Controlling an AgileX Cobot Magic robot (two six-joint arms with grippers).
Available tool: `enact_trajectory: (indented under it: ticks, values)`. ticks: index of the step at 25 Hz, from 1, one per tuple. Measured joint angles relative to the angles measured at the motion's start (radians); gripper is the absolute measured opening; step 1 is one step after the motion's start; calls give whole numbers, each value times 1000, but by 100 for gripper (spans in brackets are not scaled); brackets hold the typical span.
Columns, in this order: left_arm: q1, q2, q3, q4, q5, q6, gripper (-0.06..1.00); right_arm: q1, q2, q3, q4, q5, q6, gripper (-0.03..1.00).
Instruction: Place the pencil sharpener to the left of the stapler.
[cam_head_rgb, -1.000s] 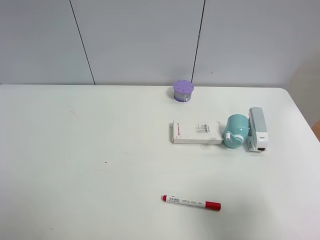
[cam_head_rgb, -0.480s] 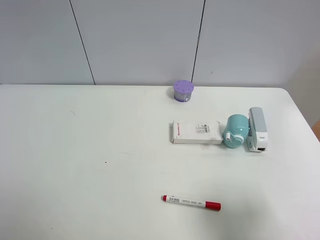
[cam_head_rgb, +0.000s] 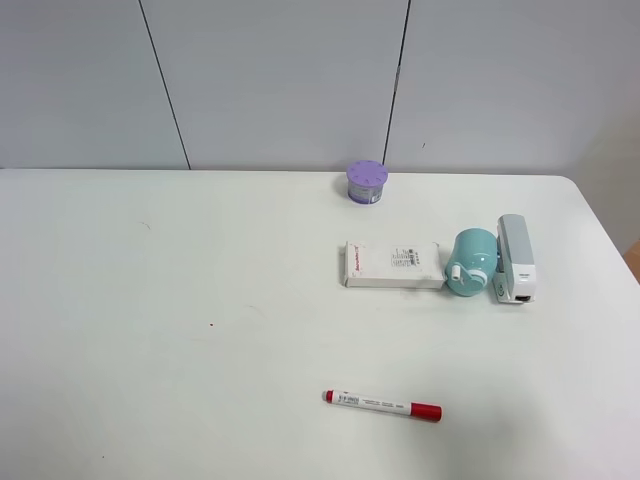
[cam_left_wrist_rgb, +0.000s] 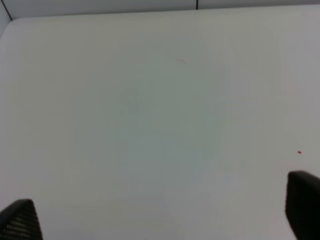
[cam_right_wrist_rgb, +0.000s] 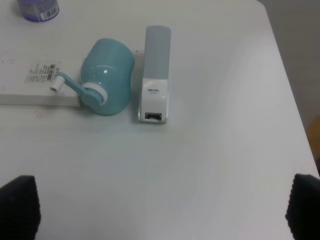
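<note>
The teal pencil sharpener (cam_head_rgb: 470, 261) lies on the white table, its white crank handle (cam_right_wrist_rgb: 64, 81) pointing toward the white box. It rests right beside the left side of the grey and white stapler (cam_head_rgb: 516, 257), and the right wrist view shows the pencil sharpener (cam_right_wrist_rgb: 107, 76) and the stapler (cam_right_wrist_rgb: 155, 73) almost touching. My right gripper (cam_right_wrist_rgb: 161, 207) hangs open some way in front of them, holding nothing. Over bare table on the left side, my left gripper (cam_left_wrist_rgb: 161, 215) is open too. Neither arm appears in the exterior high view.
A flat white rectangular box (cam_head_rgb: 393, 264) lies against the sharpener's left side. A purple round container (cam_head_rgb: 367, 181) stands near the back wall. A red-capped marker (cam_head_rgb: 382, 404) lies toward the front. The table's right edge (cam_head_rgb: 610, 250) runs close to the stapler.
</note>
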Motion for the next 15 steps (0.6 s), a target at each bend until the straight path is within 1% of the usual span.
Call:
enact_trajectory:
  ticks: [15]
  values:
    - [0, 0, 0, 0, 0, 0, 99, 0, 0, 0, 0, 0, 1, 99]
